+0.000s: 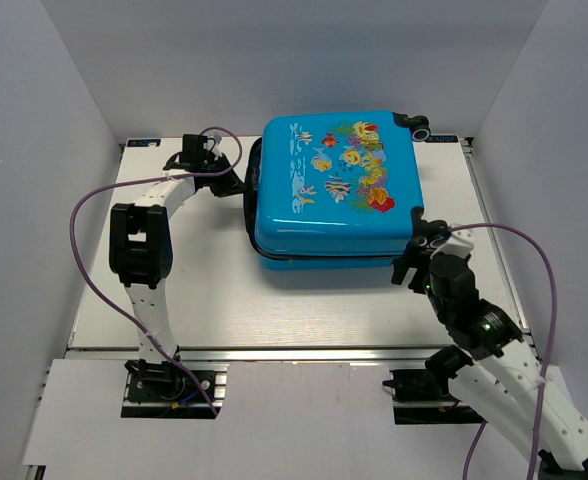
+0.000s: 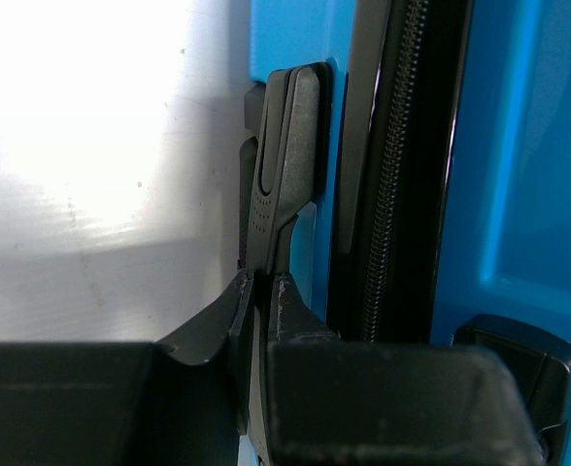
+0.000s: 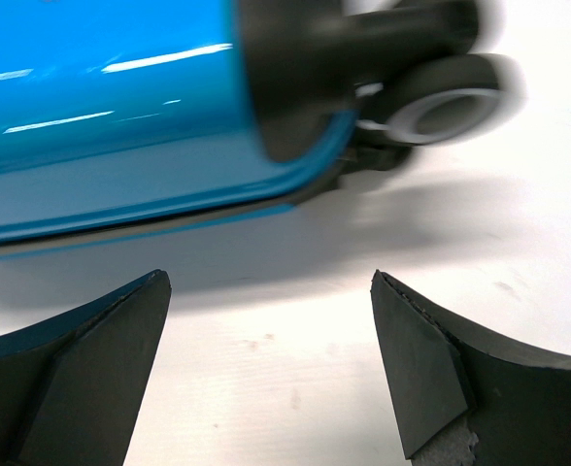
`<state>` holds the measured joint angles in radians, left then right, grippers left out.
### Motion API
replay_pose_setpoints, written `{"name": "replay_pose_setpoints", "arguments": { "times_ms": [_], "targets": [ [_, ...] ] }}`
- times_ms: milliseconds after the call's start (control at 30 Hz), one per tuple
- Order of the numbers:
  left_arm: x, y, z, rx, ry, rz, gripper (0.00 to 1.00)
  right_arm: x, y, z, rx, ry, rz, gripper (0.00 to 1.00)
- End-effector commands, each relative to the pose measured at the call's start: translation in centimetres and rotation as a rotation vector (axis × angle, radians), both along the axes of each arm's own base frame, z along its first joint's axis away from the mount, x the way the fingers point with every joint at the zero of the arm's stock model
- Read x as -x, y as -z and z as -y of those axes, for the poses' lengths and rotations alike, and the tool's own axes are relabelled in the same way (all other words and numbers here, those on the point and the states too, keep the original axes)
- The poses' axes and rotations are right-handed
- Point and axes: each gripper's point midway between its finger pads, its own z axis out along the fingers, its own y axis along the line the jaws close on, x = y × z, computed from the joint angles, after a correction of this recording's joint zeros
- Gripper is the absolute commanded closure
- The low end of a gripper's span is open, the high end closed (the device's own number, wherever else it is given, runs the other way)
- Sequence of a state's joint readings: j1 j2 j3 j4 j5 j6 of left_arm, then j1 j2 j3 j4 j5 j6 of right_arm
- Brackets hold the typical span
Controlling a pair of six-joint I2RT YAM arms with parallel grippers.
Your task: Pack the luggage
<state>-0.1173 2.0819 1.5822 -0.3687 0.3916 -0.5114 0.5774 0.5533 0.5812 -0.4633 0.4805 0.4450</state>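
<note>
The luggage (image 1: 336, 190), a bright-blue suitcase with a fish print, lies flat and closed on the white table (image 1: 224, 300). My left gripper (image 1: 236, 180) is at its left side. In the left wrist view, the gripper (image 2: 261, 282) is shut on the dark grey zipper pull (image 2: 284, 165), beside the black zipper (image 2: 387, 194). My right gripper (image 1: 414, 255) is at the luggage's near right corner. In the right wrist view, it (image 3: 268, 282) is open and empty above the table, with the blue shell (image 3: 101, 107) and a black wheel (image 3: 441, 97) just ahead.
White walls enclose the table on the left, back and right. Another wheel (image 1: 419, 127) sticks out at the luggage's far right corner. Purple cables (image 1: 89, 210) loop from both arms. Bare table lies in front of the luggage.
</note>
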Motion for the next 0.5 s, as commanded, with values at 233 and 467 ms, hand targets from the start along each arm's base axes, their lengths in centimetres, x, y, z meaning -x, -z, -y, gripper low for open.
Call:
{"name": "replay_pose_setpoints", "arguments": {
  "times_ms": [233,467],
  "targets": [
    [1.6,12.1,-10.0,-0.336,-0.089,-0.306,1.0,-0.4,-5.7,4.2,0.329,0.067,-0.053,0.11],
    [1.5,11.7,-11.4,-0.416,-0.095,-0.313,1.0,-2.3,-6.1,2.1,0.443,-0.081,-0.192,0.11]
  ]
}}
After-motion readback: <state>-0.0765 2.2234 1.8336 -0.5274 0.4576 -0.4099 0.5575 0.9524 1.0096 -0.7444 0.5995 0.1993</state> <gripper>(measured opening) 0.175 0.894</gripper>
